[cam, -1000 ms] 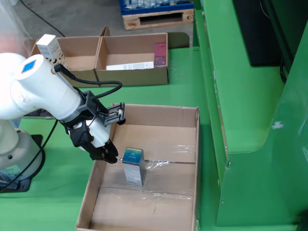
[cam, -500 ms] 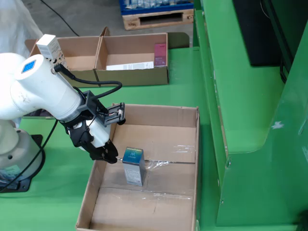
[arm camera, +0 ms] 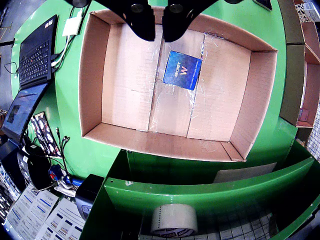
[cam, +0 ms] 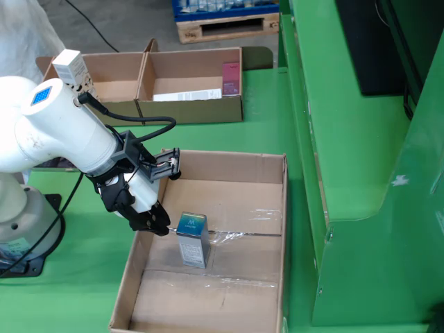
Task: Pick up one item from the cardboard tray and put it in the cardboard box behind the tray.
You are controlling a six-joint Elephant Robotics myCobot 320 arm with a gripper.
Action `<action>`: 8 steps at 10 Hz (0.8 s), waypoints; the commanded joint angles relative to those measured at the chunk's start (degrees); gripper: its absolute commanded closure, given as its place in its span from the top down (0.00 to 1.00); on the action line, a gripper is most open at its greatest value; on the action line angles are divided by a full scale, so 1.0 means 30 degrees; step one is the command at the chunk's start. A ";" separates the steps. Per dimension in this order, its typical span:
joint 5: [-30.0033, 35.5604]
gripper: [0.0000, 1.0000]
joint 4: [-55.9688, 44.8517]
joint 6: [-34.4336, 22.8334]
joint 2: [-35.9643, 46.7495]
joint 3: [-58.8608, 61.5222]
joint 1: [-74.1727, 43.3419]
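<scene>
Angled downward from the white arm (cam: 59, 132), black gripper (cam: 154, 223) with fingers (arm camera: 145, 22) slightly parted, holding nothing.

Tray (cam: 277, 229) floor bare around lone upright blue box (cam: 192, 239); tray walls limit side approach.

My matt black plastic fingers (arm camera: 156, 31) hang over a rough brown cardboard box (arm camera: 92, 75) seamed with shiny clear tape (arm camera: 196, 97), a glossy blue carton (arm camera: 182, 69) inside, all on the smooth green painted table (arm camera: 75, 135), my arm (cam: 59, 128) glossy white plastic.
</scene>
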 commanded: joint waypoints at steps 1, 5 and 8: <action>0.0000 0.10 0.0233 -0.0117 0.0353 0.0617 -0.0087; 0.0000 0.50 0.0233 -0.0117 0.0353 0.0617 -0.0087; 0.0000 0.80 0.0233 -0.0117 0.0353 0.0617 -0.0087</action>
